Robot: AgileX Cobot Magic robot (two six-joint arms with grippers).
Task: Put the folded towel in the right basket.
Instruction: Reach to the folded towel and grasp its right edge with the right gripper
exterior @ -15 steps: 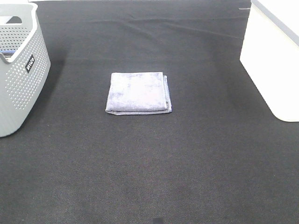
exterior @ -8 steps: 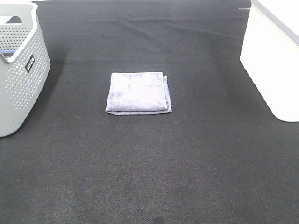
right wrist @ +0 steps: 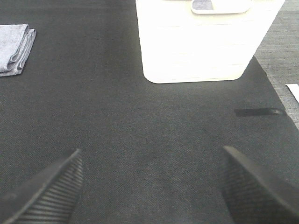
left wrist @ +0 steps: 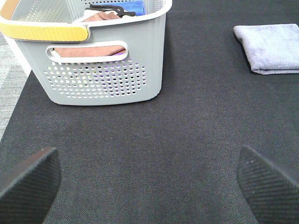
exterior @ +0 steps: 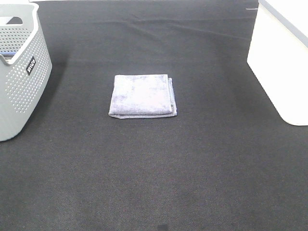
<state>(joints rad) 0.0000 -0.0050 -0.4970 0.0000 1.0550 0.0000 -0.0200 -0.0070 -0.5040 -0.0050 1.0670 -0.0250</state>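
A folded lavender-grey towel (exterior: 142, 95) lies flat on the black mat in the middle of the table; it also shows in the left wrist view (left wrist: 269, 47) and in the right wrist view (right wrist: 15, 49). The right basket (exterior: 282, 57) is white with solid walls and stands at the right edge; the right wrist view (right wrist: 205, 44) shows it close ahead. My left gripper (left wrist: 147, 179) is open and empty, near the front left, far from the towel. My right gripper (right wrist: 152, 186) is open and empty, near the front right. Neither arm shows in the high view.
A grey perforated basket (exterior: 21, 72) with a yellow handle stands at the left edge and holds some cloths (left wrist: 100, 18). A strip of black tape (right wrist: 258, 112) lies on the mat near the white basket. The mat's edge runs beside both baskets.
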